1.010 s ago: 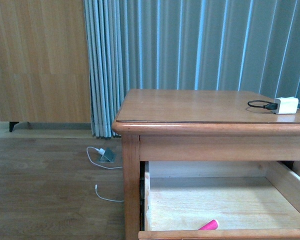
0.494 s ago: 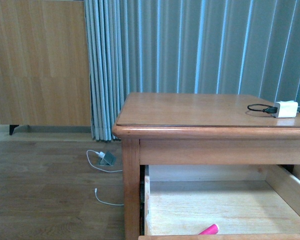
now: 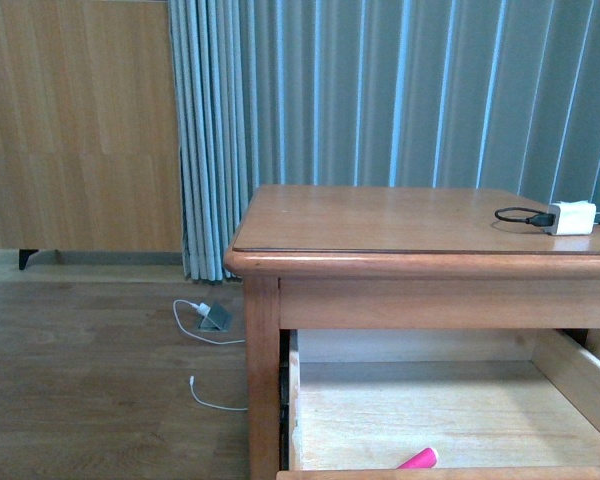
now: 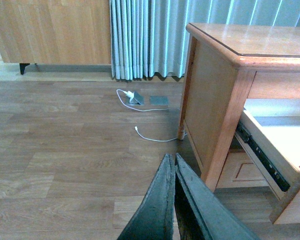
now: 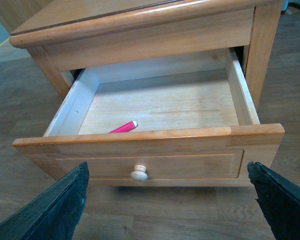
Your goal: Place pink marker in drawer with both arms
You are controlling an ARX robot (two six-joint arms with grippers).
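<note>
The pink marker (image 5: 123, 127) lies inside the drawer (image 5: 155, 150), close behind its front panel; its tip also peeks out in the front view (image 3: 418, 460). The drawer is pulled well out of the nightstand (image 3: 380, 225), with its round wooden knob (image 5: 138, 173) facing me. My right gripper (image 5: 167, 172) hangs open in front of the drawer face, fingers wide apart to either side of the knob and holding nothing. My left gripper (image 4: 173, 159) is shut and empty, hovering over the floor to the left of the nightstand's (image 4: 215, 85) side. Neither arm shows in the front view.
A white charger block (image 3: 570, 216) with a black cable sits at the right of the nightstand top. White cables and a small grey adapter (image 3: 212, 314) lie on the wooden floor by the curtain (image 3: 380, 90). A wooden cabinet (image 3: 75, 120) stands at the back left.
A little earlier the front camera's view shifted a little, so the nightstand sits slightly lower in frame. The marker stays where it was in the drawer.
</note>
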